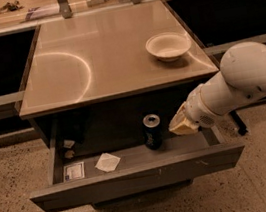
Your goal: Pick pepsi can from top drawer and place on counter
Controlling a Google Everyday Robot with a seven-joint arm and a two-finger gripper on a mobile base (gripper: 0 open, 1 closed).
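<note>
Here, the claw [181,123] hangs inside the open top drawer [135,178] just beside the upright pepsi can [152,131], not gripping it, its spread impossible to tell, and should close squarely around the can's middle before lifting it to the desk [103,52].

gripper [181,124] by pepsi can [152,132]; arm [250,77] cropped rt
</note>
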